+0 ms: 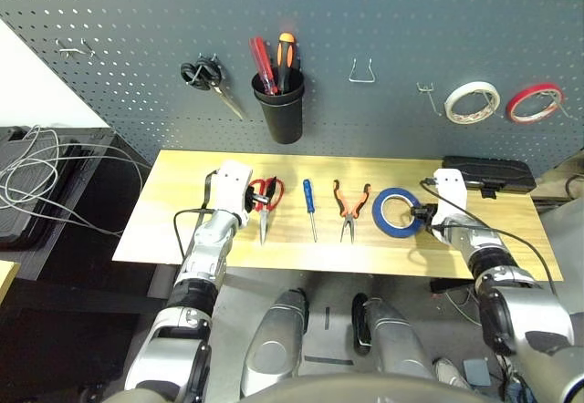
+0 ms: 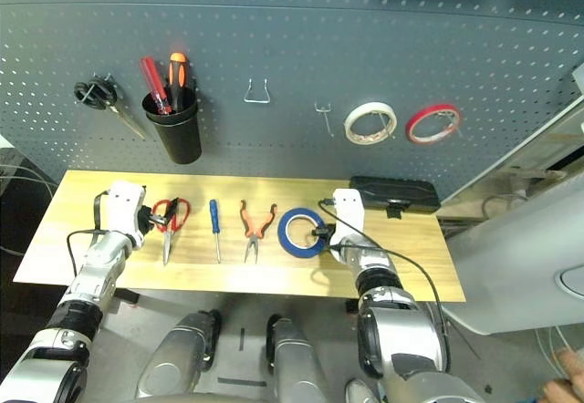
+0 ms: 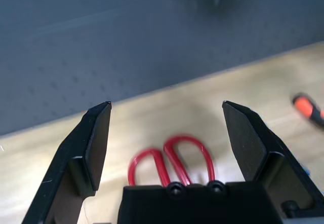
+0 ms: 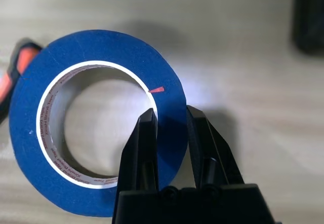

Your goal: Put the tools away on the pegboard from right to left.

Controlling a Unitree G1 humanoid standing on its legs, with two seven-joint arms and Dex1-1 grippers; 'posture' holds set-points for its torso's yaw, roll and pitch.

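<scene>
Three tools lie in a row on the wooden table (image 1: pixel 182 239): red-handled scissors (image 1: pixel 265 193), a blue-handled screwdriver (image 1: pixel 309 204) and orange-and-black pliers (image 1: pixel 349 207). My right gripper (image 4: pixel 168 113) is shut on the right side of the blue tape ring (image 4: pixel 101 46), one finger inside it and one outside; the ring is just off the table. My left gripper (image 3: pixel 167 105) is open and moving well above the scissors' red handles (image 3: pixel 172 155). Behind the table rises the dark grey pegboard (image 1: pixel 383 20).
On the pegboard hang black scissors (image 1: pixel 208 79), a black cup (image 1: pixel 279 107) with tools in it, a white tape ring (image 1: pixel 472 102) and a red tape ring (image 1: pixel 534 102). Two hooks (image 1: pixel 362 72) stand bare between cup and rings. A black box (image 1: pixel 488 173) lies behind my right gripper.
</scene>
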